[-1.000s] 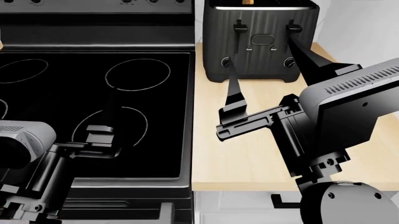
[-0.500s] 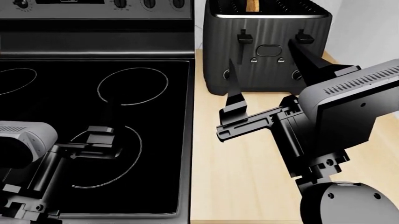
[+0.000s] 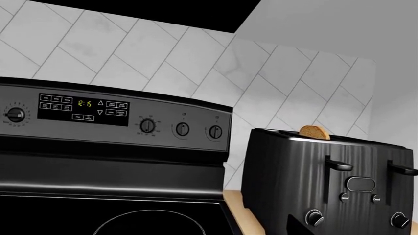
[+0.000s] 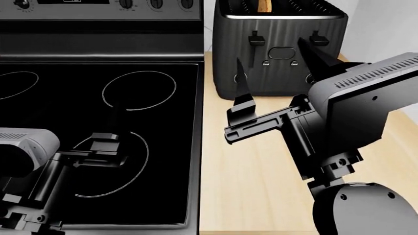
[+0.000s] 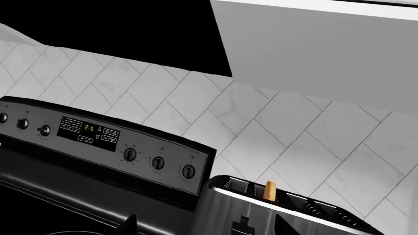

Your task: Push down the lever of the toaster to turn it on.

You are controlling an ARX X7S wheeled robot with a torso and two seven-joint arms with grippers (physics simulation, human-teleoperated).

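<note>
The black ribbed toaster stands at the back of the wooden counter, with a slice of toast in a left slot. Its left lever is up, level with the right-hand lever. My right gripper is open and empty, held in front of the toaster's face and apart from it. In the right wrist view the lever shows between my fingertips. The toaster and lever also show in the left wrist view. My left gripper is open over the stove.
A black glass cooktop fills the left, with its control panel behind. The wooden counter runs from the toaster toward me. A white tiled wall is behind, and a pale wall stands to the toaster's right.
The head view shifted at first, bringing the toaster lower and larger. Since then my right gripper has risen a little toward the toaster's face. The left arm has not moved.
</note>
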